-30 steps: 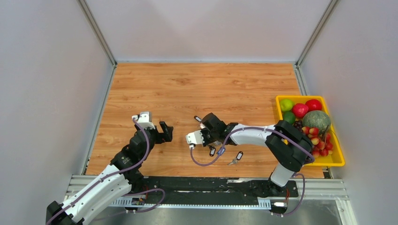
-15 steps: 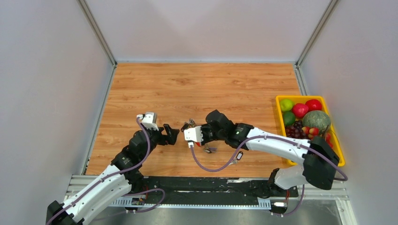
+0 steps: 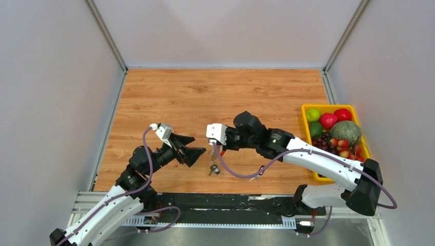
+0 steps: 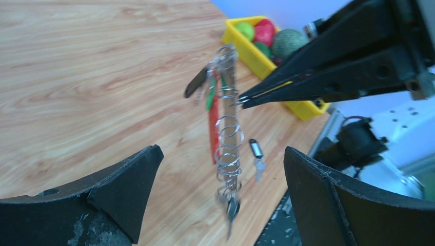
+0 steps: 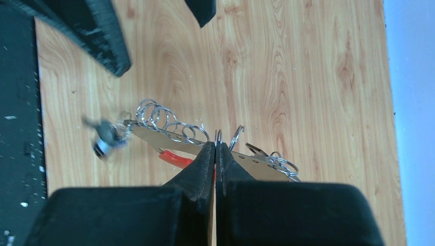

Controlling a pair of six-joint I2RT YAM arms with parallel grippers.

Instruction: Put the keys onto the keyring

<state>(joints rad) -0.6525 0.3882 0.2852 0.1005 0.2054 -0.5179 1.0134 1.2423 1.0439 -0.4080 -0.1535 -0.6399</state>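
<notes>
Our closed right gripper (image 5: 215, 146) dangles the keyring (image 4: 228, 154) by its coil above the table (image 3: 154, 92), our left gripper (image 3: 199, 144) gaping beside it; we judge the next move is steadying it to thread the loose key (image 4: 256, 154).

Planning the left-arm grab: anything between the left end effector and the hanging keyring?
Nothing visible. The keyring hangs in open air ahead of the open left end effector; the right end effector pinches its coil from the side, clear of the approach.
</notes>
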